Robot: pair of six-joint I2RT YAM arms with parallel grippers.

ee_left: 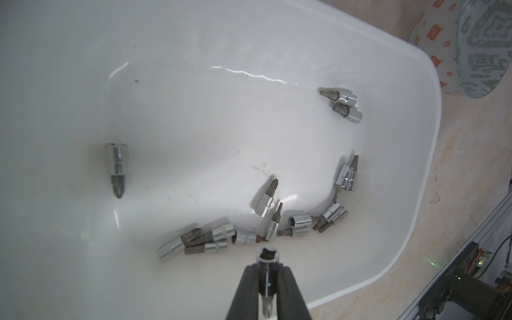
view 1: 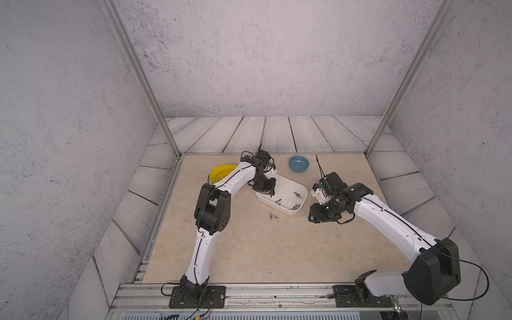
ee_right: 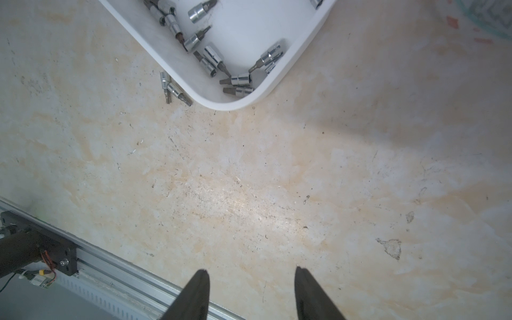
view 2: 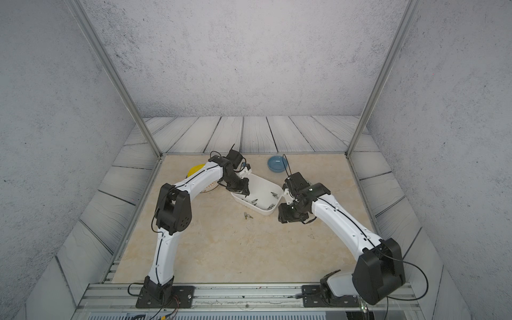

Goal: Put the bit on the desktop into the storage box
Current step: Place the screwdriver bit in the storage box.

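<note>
Bit point(ee_left: 266, 279) is sitting pinched in the closed-down left hand point(ee_left: 268, 267) over the storage box point(ee_left: 410, 166), long axis lying along the fingers point(ee_left: 246, 291), socket end leading, while two more bits point(view 1: 273, 215) are lying on the desk point(view 1: 249, 249) at the box's seven o'clock and the right hand point(ee_right: 251, 270) is hanging half-open, empty.
</note>
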